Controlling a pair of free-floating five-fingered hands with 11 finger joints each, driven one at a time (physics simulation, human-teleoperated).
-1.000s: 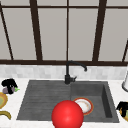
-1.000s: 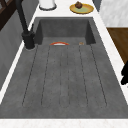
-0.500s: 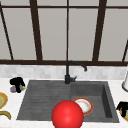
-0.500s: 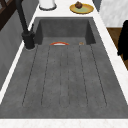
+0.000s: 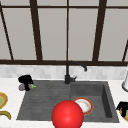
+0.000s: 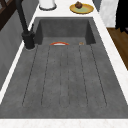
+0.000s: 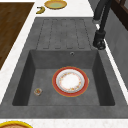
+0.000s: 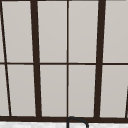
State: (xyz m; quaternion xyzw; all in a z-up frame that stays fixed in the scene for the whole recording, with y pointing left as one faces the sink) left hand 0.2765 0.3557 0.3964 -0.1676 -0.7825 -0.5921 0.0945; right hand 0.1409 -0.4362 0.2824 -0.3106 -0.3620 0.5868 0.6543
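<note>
My left hand [image 5: 25, 80] hovers over the back left corner of the sink [image 5: 45, 101], shut on a small purple vegetable [image 5: 23, 87] with a green stem. My right hand [image 5: 122, 106] hangs at the far right above a yellow plate [image 5: 124, 117]. A red-rimmed white plate [image 7: 70, 81] lies flat in the basin, also the plate [image 5: 84, 105] behind a big red ball [image 5: 67, 115]. The ball covers the sink's front edge.
A black faucet [image 5: 68, 72] stands behind the sink. On the left counter lie a yellow plate [image 7: 55, 4] and a banana [image 7: 40, 10]. The right-hand yellow plate [image 6: 81, 8] carries a brown lump [image 6: 78, 4]. A small round object [image 7: 38, 91] sits in the basin.
My left hand has carried the purple vegetable to the right and slightly up, from the left counter to the sink's back left corner. The right hand has stayed put.
</note>
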